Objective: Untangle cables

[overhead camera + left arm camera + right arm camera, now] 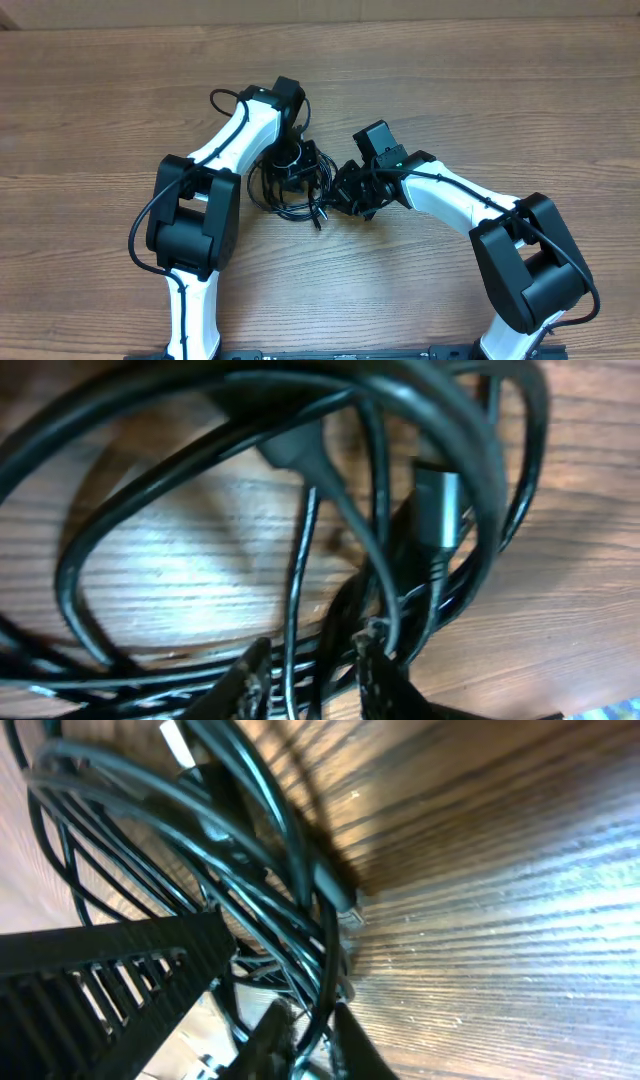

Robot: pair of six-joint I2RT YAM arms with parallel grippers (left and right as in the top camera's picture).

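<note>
Item: cables, one tangled coil, flat on the bench at centre, between both hands.
Left hand: over the coil's middle, closing on a few strands.
Right hand: at the coil's right edge, pinching a strand.
The line between the hands runs left to right, so the likely pull is apart along it. The left hand is nearer the knot.

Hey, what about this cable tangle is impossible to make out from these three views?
- Overhead: the cables are too thin to count, and the left tool and right tool cover the knot's middle.
- Left wrist: loops run off every edge but the right; close strands blur.
- Right wrist: a black ribbed part hides the lower left strands.
</note>
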